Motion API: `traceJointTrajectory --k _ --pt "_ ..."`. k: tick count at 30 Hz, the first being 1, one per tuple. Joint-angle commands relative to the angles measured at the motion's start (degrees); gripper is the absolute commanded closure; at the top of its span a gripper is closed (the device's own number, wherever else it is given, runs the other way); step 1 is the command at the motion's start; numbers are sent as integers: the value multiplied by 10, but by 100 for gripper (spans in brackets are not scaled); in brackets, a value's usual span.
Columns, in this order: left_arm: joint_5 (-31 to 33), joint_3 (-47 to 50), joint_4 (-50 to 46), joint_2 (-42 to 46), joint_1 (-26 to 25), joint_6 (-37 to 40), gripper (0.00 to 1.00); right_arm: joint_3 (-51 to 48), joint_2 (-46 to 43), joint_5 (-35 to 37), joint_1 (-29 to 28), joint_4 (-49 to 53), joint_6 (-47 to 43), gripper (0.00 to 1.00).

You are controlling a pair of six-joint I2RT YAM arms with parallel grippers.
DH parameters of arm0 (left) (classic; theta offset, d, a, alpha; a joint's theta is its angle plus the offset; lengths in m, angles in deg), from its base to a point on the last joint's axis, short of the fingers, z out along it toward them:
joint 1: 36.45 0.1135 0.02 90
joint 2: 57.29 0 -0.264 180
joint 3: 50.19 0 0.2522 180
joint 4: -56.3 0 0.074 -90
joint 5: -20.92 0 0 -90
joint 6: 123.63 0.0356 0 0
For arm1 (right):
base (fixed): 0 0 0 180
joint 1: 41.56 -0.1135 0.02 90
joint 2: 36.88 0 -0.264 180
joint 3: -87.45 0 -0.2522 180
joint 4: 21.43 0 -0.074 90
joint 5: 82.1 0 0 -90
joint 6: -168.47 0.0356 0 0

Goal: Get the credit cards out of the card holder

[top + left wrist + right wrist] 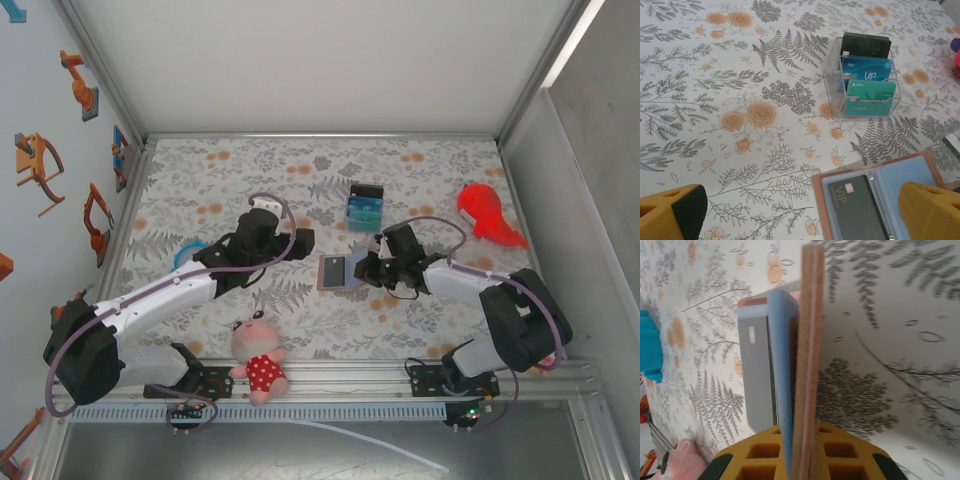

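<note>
The pinkish-tan card holder lies open on the floral cloth at mid-table, its blue-grey inside facing up. A dark VIP credit card sits in its left page. My right gripper is shut on the holder's right cover, which stands edge-on in the right wrist view as a tan cover with a blue-grey page beside it and the grey card lying flat to the left. My left gripper hovers just left of the holder, open, with cloth and the holder's left page in view between its fingers.
A clear stand with black, blue and teal cards stands behind the holder. A red object lies at the right. A plush toy sits at the near edge, a blue ring under the left arm. Walls close three sides.
</note>
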State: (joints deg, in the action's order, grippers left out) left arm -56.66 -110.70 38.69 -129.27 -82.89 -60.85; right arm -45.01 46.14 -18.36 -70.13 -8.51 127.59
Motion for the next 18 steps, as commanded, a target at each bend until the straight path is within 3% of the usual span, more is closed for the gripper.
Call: traceJointTrajectory --k 1,14,18 --pt "-3 10 17 7 -2 -9 3 -10 -1 -6 15 -5 -17 94" --pt "-28 1 29 -43 -18 2 3 -21 -61 45 62 100 -84 55" --pt "-6 -9 17 -62 -41 33 3 -15 -104 72 86 153 -108 51"
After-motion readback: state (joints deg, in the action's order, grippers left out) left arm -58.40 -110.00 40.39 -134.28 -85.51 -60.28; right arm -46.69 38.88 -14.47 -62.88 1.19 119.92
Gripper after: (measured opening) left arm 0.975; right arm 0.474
